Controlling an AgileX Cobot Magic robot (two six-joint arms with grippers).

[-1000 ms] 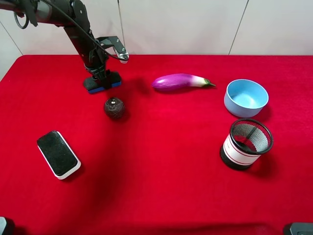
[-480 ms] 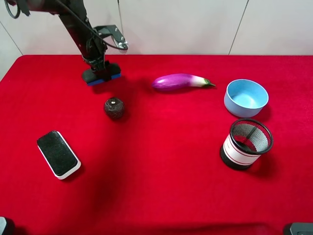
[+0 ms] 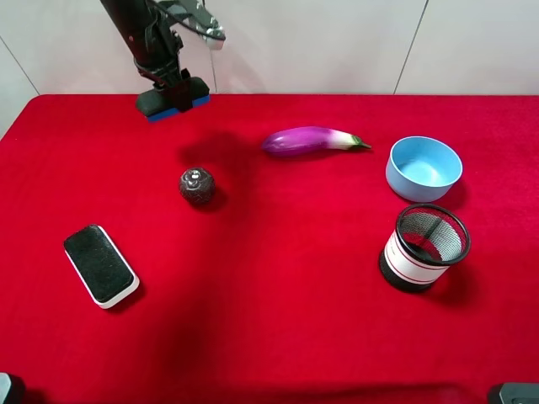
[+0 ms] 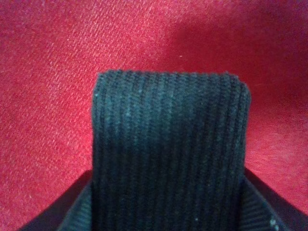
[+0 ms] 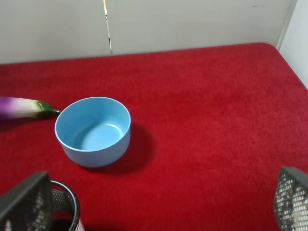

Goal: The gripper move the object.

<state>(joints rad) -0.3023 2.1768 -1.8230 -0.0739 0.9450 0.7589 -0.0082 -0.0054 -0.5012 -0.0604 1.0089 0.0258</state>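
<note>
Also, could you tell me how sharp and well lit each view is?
Exterior high: sharp, a soft shadow on the red cloth under the raised eraser. Left wrist: its felt fills the lower middle of the frame, dimly lit. Right wrist: blue bowl crisp, gripper fingers blurred.

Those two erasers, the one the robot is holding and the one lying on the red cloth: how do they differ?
The blue-based eraser is smaller; the white-based eraser is clearly larger. The blue-based one is clamped in the left tool and appears lifted off the red cloth; the white-based one lies flat on it, untouched. Both are oblong with rounded corners and black felt tops.
</note>
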